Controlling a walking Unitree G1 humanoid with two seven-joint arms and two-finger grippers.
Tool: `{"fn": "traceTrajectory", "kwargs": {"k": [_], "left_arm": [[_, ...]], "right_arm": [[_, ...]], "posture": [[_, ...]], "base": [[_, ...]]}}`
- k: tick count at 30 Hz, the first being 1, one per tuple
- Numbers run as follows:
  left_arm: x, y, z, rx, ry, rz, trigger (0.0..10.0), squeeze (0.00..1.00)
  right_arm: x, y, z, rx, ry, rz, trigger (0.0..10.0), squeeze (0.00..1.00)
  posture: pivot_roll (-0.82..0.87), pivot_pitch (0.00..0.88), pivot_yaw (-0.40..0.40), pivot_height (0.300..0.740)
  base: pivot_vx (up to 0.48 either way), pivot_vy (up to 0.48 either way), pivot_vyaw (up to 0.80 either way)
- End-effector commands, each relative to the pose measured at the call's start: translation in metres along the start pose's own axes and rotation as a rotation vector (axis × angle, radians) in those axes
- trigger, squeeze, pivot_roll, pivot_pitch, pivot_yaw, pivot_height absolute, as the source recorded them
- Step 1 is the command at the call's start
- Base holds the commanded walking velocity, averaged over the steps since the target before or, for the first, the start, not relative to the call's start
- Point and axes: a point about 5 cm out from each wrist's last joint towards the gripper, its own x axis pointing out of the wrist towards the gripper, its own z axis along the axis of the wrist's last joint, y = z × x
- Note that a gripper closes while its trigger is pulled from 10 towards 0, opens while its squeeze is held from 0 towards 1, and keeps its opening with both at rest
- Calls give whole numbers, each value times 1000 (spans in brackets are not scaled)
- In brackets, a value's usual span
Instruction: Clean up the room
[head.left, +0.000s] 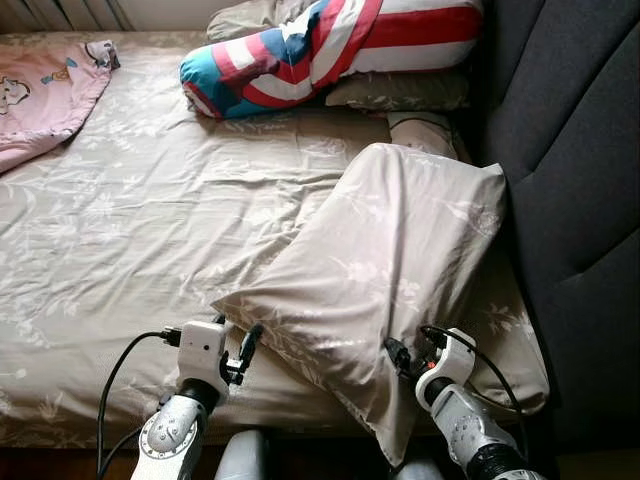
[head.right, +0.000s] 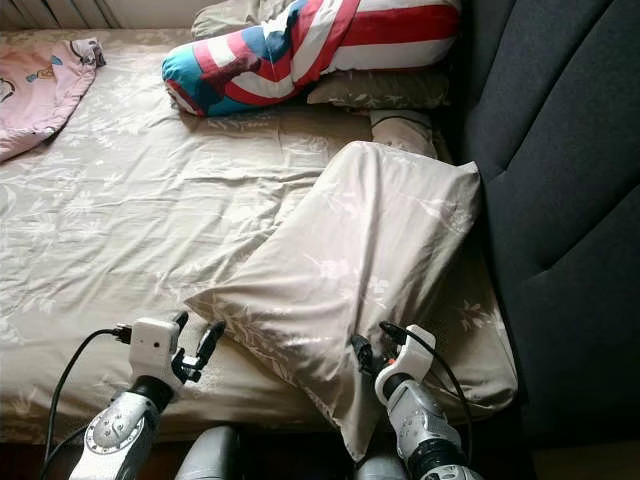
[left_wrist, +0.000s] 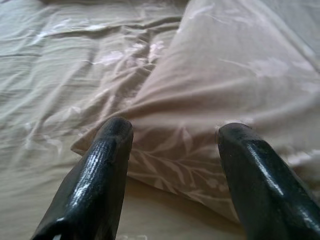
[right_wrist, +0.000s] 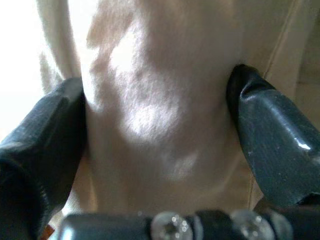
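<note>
Pink blanket (head.left: 45, 95): lies crumpled at the far left corner of the bed, not folded; it looks like work left to do.
Bed sheet (head.left: 130, 220): beige with a pale leaf print, wrinkled across the middle of the mattress and not smoothed.
Left gripper (head.left: 240, 352): raised at the near edge of the bed, just beside the pillow's near left corner; in the left wrist view its two black fingers (left_wrist: 97, 175) stand spread apart with that corner between and beyond them, gripping nothing.
Striped cushion (head.left: 320, 45): red, white and blue, resting at the head of the bed on a beige pillow, well apart from both arms.
Beige pillow (head.left: 380, 270): not yet in hand; it lies aslant on the right part of the bed, its far end leaning toward the headboard and its near end hanging past the mattress edge.
Right gripper (head.left: 405, 358): at the pillow's near right edge; the right wrist view shows cloth lying loose between its spread fingers (right_wrist: 45, 135), so it is not yet clamped on the pillow.
Headboard (head.left: 570, 170): dark grey padded panel along the right side.
Progress: early, by my reading; the pillow is not yet gripped or squared at the head, and the blanket and sheet remain untidy.
</note>
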Motion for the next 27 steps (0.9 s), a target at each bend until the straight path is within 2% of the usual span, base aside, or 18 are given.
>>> {"fn": "traceTrajectory", "kwargs": {"k": [1,13,14,15,16,27], "left_arm": [[-4,-1,-1,28,21,-13,10000,0],[-12,13,13,52,6,29,10000,0],[-12,13,14,51,3,32,10000,0],[-12,14,15,49,1,35,10000,0],[-12,13,16,49,-1,35,10000,0],[-4,12,22,10,-12,63,10000,0]], "right_arm": [[-3,0,-35,22,151,11,10000,0],[0,1,-35,-65,152,-44,10000,0],[1,3,-35,-67,148,-37,6980,0],[1,4,-35,-69,142,-32,6980,0],[1,4,-35,-69,141,-32,0,0],[-2,-1,-43,-92,157,-21,0,0]], "posture": [[51,242,8,662],[110,315,33,662],[111,324,37,662],[111,324,37,662],[110,331,39,662],[82,344,31,662]], "base": [[0,0,0],[0,0,0],[0,0,0],[0,0,0],[0,0,0],[0,0,0]]}}
